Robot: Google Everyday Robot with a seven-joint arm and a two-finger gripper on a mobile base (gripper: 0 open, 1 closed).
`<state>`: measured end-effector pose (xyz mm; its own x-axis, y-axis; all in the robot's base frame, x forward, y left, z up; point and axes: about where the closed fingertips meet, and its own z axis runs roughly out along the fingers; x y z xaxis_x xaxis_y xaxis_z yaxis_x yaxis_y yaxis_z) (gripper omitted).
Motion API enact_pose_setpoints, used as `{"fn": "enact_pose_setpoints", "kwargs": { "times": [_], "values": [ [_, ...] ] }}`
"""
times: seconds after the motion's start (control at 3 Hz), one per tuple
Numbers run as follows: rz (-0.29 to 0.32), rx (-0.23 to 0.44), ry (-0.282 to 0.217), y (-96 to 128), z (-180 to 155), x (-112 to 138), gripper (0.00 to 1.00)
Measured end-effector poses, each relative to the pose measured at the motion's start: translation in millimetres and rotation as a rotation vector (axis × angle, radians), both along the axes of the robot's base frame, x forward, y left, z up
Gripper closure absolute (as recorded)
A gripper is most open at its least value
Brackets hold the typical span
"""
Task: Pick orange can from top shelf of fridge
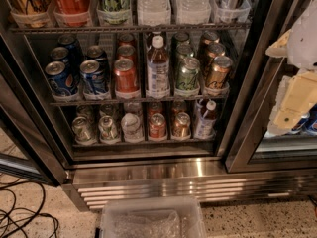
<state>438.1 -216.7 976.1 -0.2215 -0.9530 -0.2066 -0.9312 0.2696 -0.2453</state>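
So the gripper (293,100) hangs at the right, by the fridge (148,175) door, spread wide open. The orange can (126,76) sits well left of it on the middle shelf (99,102), between a blue can (94,78) and a bottle (158,68).

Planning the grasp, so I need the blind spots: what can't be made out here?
Camera view:
- Cans behind the orange can: mostly hidden by it.
- Coca-Cola can above: cut off by top edge.
- The gripper, far right: cut off by right edge.
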Motion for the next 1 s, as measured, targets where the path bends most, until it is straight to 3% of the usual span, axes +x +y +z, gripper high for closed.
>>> {"fn": "enact_pose_setpoints", "kwargs": {
  "times": [0.67, 1.0],
  "values": [
    [0.031, 0.025, -0.005, 10.9, -8.1, -0.8, 0.00],
    [0.110, 0.089, -0.003, 40.6, -32.6, -1.3, 0.00]
  ]
}}
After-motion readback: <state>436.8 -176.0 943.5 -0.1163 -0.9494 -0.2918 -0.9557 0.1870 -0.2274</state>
